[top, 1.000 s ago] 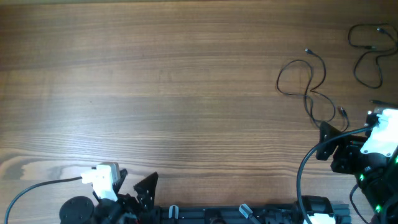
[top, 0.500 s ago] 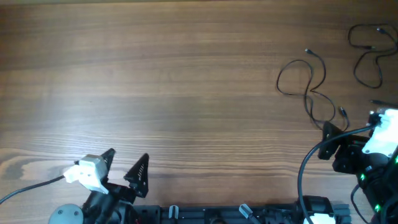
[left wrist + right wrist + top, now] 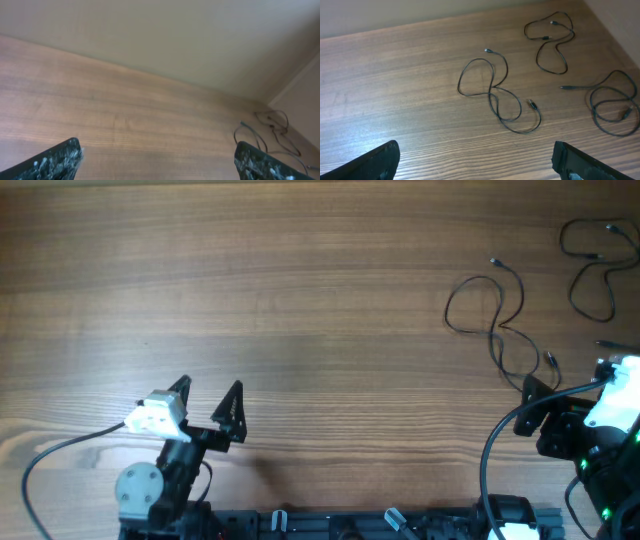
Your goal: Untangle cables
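Note:
Three thin dark cables lie apart at the far right of the table. One looped cable also shows in the right wrist view. A second cable lies at the far right corner. A third cable shows to the right in the right wrist view. My right gripper is open and empty, just in front of the looped cable. My left gripper is open and empty at the front left, far from the cables. Cables show small at the far right of the left wrist view.
The wooden table fills the view. Thick black arm cables run by each arm base, one at the left and one at the right. A pale wall stands behind the table's far edge.
My left arm has risen from its folded pose at the front edge and moved its open gripper forward over the table. The right gripper and the cables have hardly moved.

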You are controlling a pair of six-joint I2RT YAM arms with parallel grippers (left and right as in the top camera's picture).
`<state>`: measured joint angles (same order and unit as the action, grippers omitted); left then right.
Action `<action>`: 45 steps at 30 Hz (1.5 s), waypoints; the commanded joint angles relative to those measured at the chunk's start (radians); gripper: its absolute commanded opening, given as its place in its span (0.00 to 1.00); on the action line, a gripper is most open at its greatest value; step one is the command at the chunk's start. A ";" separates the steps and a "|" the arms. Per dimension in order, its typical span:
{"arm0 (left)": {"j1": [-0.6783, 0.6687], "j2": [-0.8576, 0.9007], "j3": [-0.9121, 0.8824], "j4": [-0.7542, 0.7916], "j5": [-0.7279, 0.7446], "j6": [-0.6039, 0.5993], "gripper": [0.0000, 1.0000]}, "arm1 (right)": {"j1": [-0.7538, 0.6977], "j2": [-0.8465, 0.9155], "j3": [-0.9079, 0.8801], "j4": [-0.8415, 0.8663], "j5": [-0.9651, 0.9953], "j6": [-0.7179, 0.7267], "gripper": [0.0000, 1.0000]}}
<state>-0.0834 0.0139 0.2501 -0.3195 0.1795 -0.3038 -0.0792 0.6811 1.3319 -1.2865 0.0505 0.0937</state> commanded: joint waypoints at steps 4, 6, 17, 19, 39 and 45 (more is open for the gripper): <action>-0.004 -0.008 -0.119 0.156 -0.013 0.008 1.00 | 0.000 -0.014 0.001 0.000 0.021 0.013 1.00; -0.004 -0.008 -0.128 0.156 -0.017 0.008 1.00 | 0.000 -0.014 0.001 -0.002 0.021 0.013 1.00; -0.004 -0.007 -0.198 0.240 -0.039 0.009 1.00 | 0.000 -0.014 0.001 -0.011 0.021 0.014 1.00; -0.004 -0.007 -0.209 0.241 -0.043 0.009 1.00 | 0.000 -0.014 0.001 -0.013 0.021 0.014 1.00; -0.004 -0.006 -0.243 0.248 -0.125 0.008 1.00 | 0.000 -0.018 0.001 -0.034 0.021 0.013 1.00; -0.004 -0.006 -0.243 0.248 -0.126 0.009 1.00 | 0.000 -0.069 0.001 -0.039 0.021 0.013 1.00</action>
<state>-0.0834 0.0139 0.0174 -0.0738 0.0715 -0.3038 -0.0792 0.6659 1.3319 -1.3243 0.0536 0.0937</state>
